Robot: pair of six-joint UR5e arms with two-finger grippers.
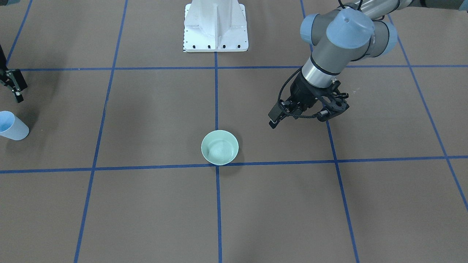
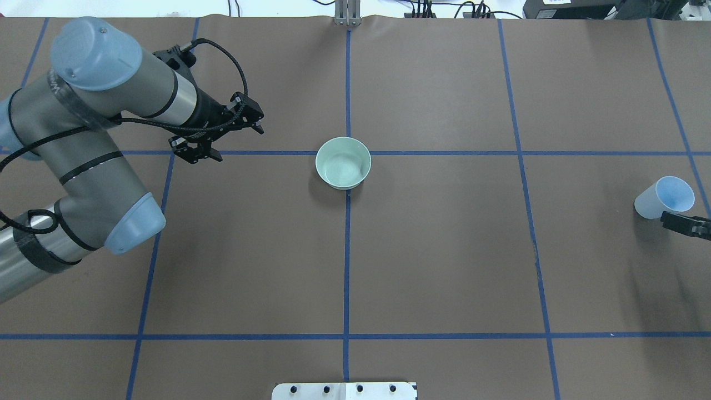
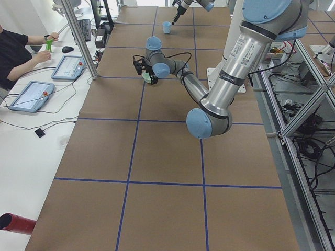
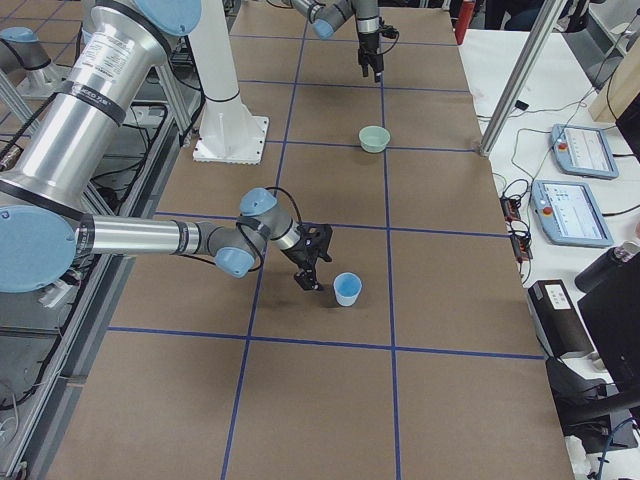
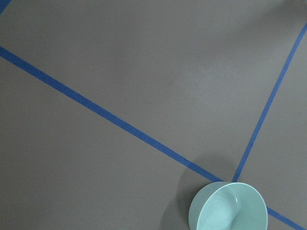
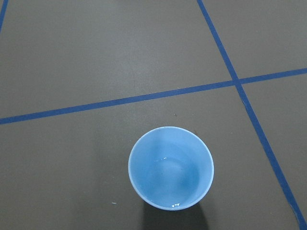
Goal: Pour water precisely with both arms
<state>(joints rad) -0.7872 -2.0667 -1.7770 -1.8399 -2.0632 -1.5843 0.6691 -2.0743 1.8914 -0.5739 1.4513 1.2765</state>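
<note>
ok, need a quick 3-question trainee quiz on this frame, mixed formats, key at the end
1. True or false: the right gripper is holding the light-blue cup.
2. Where does the pale-green bowl sit? A) on the white pedestal B) on a crossing of blue tape lines C) inside the cup
3. Short answer: which gripper is nearer the bowl?

Key
1. False: the cup stands upright, unheld, beside that gripper.
2. B.
3. The left gripper, open and off to the bowl's side.
</note>
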